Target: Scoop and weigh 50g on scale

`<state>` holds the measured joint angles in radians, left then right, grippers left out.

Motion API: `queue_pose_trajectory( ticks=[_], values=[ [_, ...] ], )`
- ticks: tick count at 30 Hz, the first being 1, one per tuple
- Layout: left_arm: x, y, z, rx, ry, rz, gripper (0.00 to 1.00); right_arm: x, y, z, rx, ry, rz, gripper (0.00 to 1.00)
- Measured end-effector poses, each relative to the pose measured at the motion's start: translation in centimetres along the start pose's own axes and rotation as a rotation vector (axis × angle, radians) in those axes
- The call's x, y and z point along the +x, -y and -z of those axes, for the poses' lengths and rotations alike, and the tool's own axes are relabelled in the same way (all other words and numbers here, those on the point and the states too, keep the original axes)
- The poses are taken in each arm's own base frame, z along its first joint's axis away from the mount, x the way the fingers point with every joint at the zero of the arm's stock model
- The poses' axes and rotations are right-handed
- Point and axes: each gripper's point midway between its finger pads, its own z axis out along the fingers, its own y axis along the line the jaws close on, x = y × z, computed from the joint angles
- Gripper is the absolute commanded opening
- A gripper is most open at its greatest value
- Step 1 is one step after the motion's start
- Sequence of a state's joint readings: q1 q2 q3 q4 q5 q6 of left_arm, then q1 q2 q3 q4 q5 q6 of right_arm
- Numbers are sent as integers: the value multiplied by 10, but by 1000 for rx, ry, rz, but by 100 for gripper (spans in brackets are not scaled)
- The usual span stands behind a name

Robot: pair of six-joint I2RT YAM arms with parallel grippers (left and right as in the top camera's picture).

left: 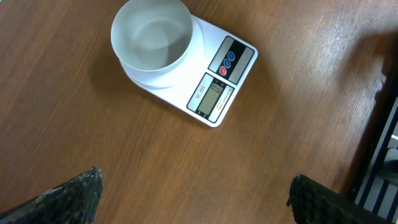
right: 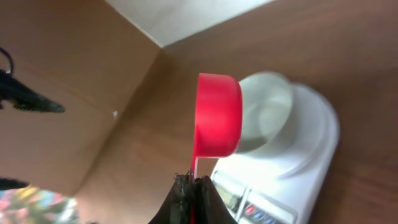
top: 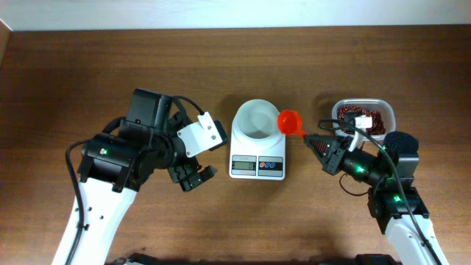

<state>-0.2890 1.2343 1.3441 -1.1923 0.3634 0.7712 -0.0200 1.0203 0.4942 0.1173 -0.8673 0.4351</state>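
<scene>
The right gripper (top: 313,140) is clamped shut on the thin handle of an orange-red scoop (top: 289,121). The scoop's cup is held at the right rim of the bowl (top: 257,120), and the right wrist view shows it turned on its side. The bowl sits on the scale (top: 257,158) at the table's middle, display and two blue buttons on the near side; its white inside shows bare. Right of the gripper, at the far right, a clear tub (top: 388,114) holds the beans (top: 372,118) in a dark red-brown heap. To the left, the left gripper (top: 193,175) hangs with its fingers wide apart over bare wood, gripping nothing and near the scale. The table (top: 221,221) is brown wood grain, with a pale wall (top: 235,13) along the far edge.
</scene>
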Motion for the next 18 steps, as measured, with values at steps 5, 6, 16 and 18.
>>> queue_pose_trajectory(
  ticks=[5,6,16,18],
  values=[
    [0,0,0,0,0,0,98,-26,-4,4,63,14,84,4],
    [0,0,0,0,0,0,99,-33,-5,7,96,7,91,4],
    [0,0,0,0,0,0,99,-103,2,76,629,-24,210,4],
    [0,0,0,0,-1,0,99,-112,12,86,724,-23,229,4]
  ],
)
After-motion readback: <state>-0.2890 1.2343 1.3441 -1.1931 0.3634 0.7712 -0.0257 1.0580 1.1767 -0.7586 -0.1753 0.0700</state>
